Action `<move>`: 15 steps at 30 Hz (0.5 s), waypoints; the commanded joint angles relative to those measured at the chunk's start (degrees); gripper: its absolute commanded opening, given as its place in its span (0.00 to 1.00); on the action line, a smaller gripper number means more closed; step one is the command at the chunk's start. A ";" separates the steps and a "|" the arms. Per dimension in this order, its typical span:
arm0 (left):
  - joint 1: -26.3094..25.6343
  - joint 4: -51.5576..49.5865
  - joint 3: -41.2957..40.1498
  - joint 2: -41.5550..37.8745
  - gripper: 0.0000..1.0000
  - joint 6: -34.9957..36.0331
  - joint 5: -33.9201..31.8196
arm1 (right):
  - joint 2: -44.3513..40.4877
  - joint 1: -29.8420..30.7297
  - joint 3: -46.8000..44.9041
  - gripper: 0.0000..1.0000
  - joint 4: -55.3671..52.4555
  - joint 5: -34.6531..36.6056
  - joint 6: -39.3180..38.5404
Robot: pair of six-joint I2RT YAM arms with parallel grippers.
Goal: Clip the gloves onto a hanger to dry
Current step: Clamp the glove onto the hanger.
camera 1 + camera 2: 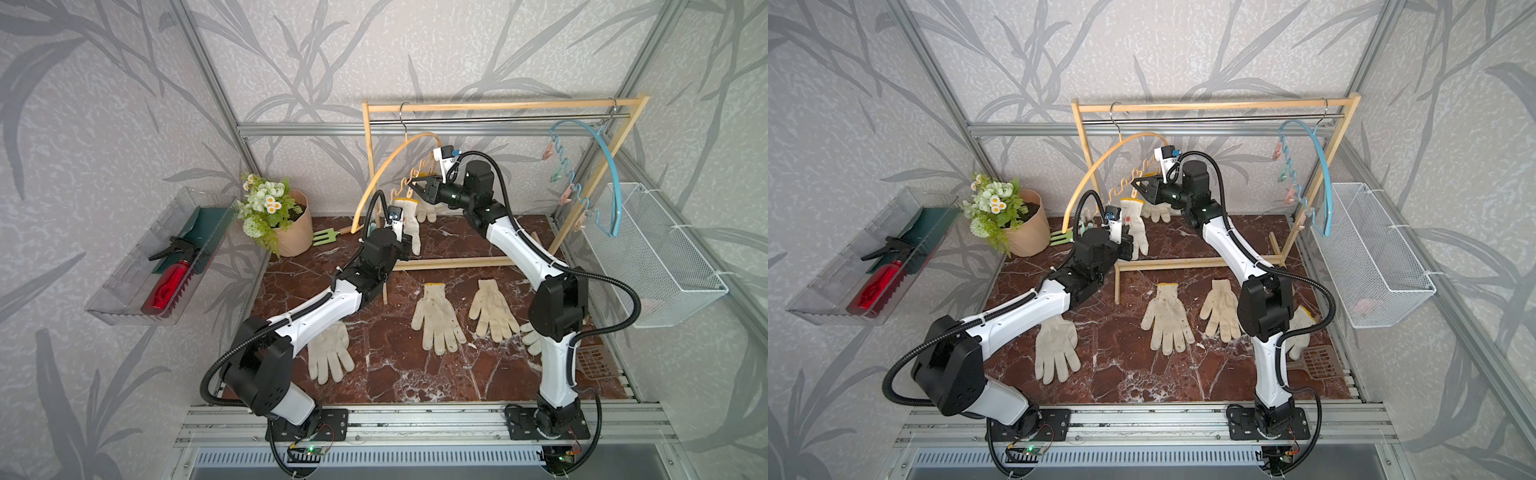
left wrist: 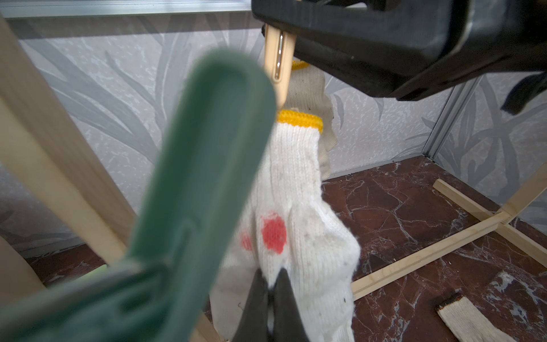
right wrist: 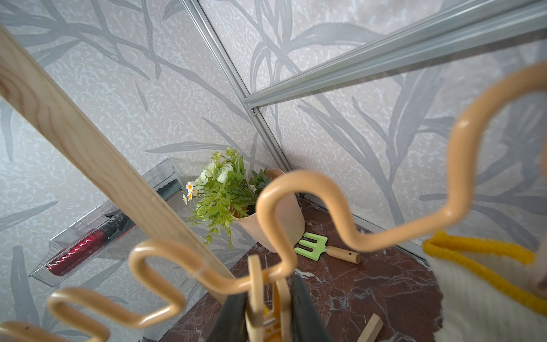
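Six gloves, off-white ribbed knit with yellow cuffs and dirt flecks. One pegged glove [image 1: 428,212] appears to hang from the wavy tan hanger [image 3: 462,165], upper centre in both top views. The red-spotted glove [image 2: 299,192] is pinched low by the closed left gripper [image 2: 270,284], its cuff at the beige peg [image 2: 278,59] that the right gripper [image 3: 268,308] squeezes. Four loose gloves [image 1: 437,318] lie flat on the veined marble floor [image 1: 386,345], lower frame, still to hang. The blue hanger [image 1: 615,187], upper right, carries no gloves.

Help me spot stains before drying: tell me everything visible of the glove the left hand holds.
The glove is off-white ribbed knit with a yellow cuff trim, hanging cuff up, fingers down. Two red blotches and specks mark its middle. The left hand pinches its lower part; its cuff sits under a tan clip that the right hand squeezes. Another glove hangs behind.
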 commanded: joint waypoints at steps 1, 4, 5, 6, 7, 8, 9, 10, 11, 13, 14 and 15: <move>0.23 -0.79 3.63 0.63 0.00 0.74 0.44 | -2.76 0.31 -0.06 0.21 2.47 -1.50 -0.03; 0.23 -0.58 4.23 0.62 0.00 1.01 0.57 | -2.74 0.35 -0.06 0.21 2.48 -1.73 0.06; 0.30 -0.57 4.45 0.74 0.00 1.09 0.63 | -2.72 0.34 -0.04 0.21 2.50 -1.78 0.03; 0.23 -0.71 4.75 0.74 0.00 1.23 0.58 | -2.67 0.39 -0.06 0.21 2.47 -1.78 -0.01; 0.27 -0.51 4.84 0.69 0.00 1.27 0.54 | -2.65 0.33 -0.06 0.21 2.47 -1.81 0.03; 0.24 -0.28 4.88 0.64 0.00 1.41 0.49 | -2.63 0.35 -0.11 0.21 2.47 -1.86 0.04; 0.23 -0.23 5.03 0.67 0.00 1.60 0.50 | -2.66 0.34 -0.12 0.21 2.48 -1.82 0.04; 0.23 -0.27 5.22 0.67 0.00 1.71 0.49 | -2.65 0.38 -0.10 0.21 2.47 -1.86 0.06; 0.33 -0.43 5.50 0.75 0.00 1.78 0.48 | -2.59 0.39 -0.09 0.21 2.61 -1.88 0.14; 0.31 -0.88 6.03 1.09 0.00 1.97 0.53 | -2.62 0.45 -0.11 0.21 2.86 -1.87 0.23; 0.31 -0.88 6.04 1.18 0.00 1.98 0.57 | -2.59 0.44 -0.14 0.21 2.83 -1.80 0.23; 0.31 -0.84 6.04 1.26 0.00 1.98 0.59 | -2.58 0.49 -0.08 0.22 2.87 -1.78 0.26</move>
